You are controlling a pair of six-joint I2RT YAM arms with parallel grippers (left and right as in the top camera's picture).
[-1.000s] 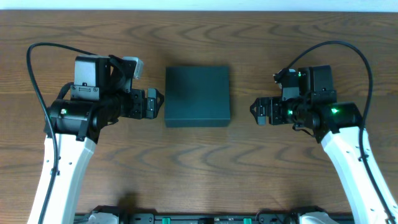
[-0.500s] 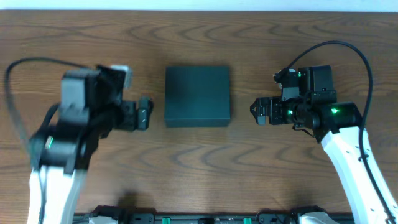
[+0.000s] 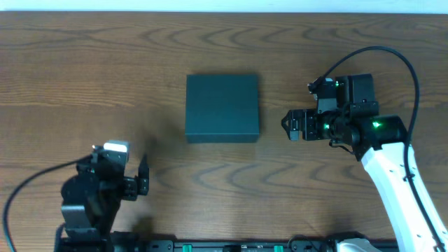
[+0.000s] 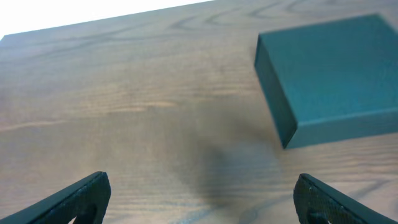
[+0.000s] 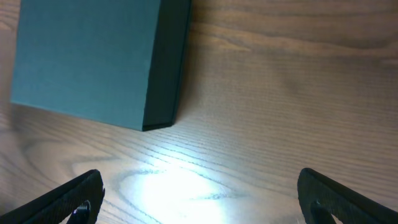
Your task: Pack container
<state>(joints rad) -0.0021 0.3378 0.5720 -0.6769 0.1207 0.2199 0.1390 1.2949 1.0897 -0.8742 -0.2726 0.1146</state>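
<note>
The container (image 3: 222, 108) is sitting flat in the middle of the bench (image 3: 105, 56) with its lid down, and nothing to go inside it is showing anywhere. The right claw (image 3: 286, 126) is hovering near its right edge with fingers spread wide and empty. The left claw (image 3: 143, 178) is hanging well apart at the near left corner, also spread and holding nothing.

The worry, I am thinking, is the box sliding. With the left claw so far off, nothing is bracing it, so a push from the right could send it skating over the smooth wood instead of lifting the flap. A finger could also be catching the wall rather than the lid edge and tipping it.

The box is looking dark teal-green, matte, square and stiff, with crisp corners and low, darker side walls. I am not making out which side the hinge is on
</note>
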